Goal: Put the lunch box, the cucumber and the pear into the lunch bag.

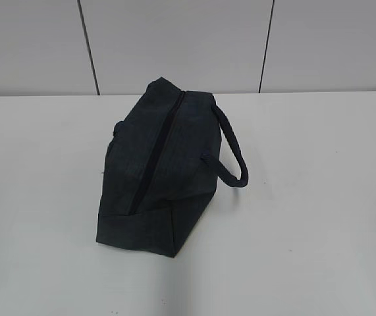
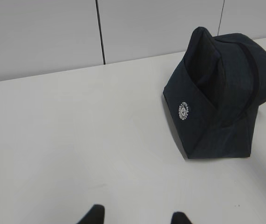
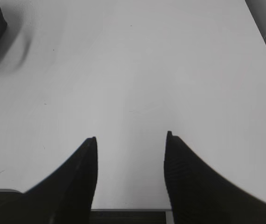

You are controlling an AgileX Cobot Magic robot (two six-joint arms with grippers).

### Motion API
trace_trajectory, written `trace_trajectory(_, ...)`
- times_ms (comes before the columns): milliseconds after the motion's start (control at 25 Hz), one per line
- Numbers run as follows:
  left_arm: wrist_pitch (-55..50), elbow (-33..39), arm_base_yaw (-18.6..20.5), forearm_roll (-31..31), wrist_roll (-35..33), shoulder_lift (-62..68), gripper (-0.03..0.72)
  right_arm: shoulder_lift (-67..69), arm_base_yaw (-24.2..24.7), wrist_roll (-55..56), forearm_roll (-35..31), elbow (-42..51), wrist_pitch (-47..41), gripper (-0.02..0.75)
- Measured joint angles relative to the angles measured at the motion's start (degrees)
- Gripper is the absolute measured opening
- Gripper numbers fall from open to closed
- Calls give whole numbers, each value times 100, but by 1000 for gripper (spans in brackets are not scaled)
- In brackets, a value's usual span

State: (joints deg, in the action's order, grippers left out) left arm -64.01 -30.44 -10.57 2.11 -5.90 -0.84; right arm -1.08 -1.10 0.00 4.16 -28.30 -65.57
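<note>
- The large dark navy fabric lunch bag [image 1: 158, 171] stands near the middle of the white table [image 1: 319, 197], and its black zipper [image 1: 153, 155] looks drawn shut along the whole top.
- The long axis of the bag, which is the zipper line, runs from the near end to the far end in the exterior view, with a slight lean to the right; one loop handle [image 1: 234, 155] falls to the right side.
- The lunch box, the cucumber and the pear are not visible in any view, so I judge they are already inside the bag, but I cannot confirm it.
- The left gripper [image 2: 135, 218] is spread and holds nothing; the bag lies ahead of it and to its right, well apart.
- The right gripper [image 3: 130, 140] is also spread and empty above bare table; only a dark corner of the bag shows far to its left.
- From the wrist views I cannot tell which arm is nearer to the bag.
</note>
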Motion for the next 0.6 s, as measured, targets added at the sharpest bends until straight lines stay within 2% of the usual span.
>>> trace_trajectory(600, 0, 0, 0, 0, 0, 0, 269, 0, 0, 0, 0, 0, 0, 371)
